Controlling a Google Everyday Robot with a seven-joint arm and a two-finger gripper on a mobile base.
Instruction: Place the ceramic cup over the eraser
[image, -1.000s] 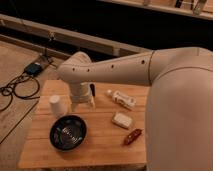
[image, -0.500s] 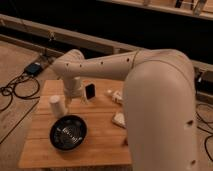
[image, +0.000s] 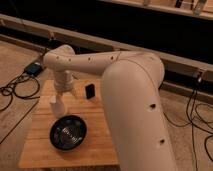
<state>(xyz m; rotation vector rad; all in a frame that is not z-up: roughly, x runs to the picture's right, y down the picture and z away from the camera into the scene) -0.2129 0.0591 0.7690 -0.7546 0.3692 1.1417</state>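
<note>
The white robot arm (image: 131, 105) filled the right half of the view, reaching from the lower right up and over to the left, then bending down at its elbow toward the far-left part of the wooden counter (image: 40, 150). On the floor to the left of the counter lay dark cables (image: 12, 92) and a small blue box (image: 34, 68). A round black bowl (image: 68, 132) sat on the front of the counter, closer to the camera than everything else on it. The end effector (image: 59, 98) hung low at the left side of the counter, its fingers spread wide right at the top of the ceramic cup (image: 56, 108); whether they touched it could not be told. The cup stood upright on the counter, just behind the bowl and apart from it. A small black block (image: 90, 91) stood upright to the right of the cup, near the arm
</note>
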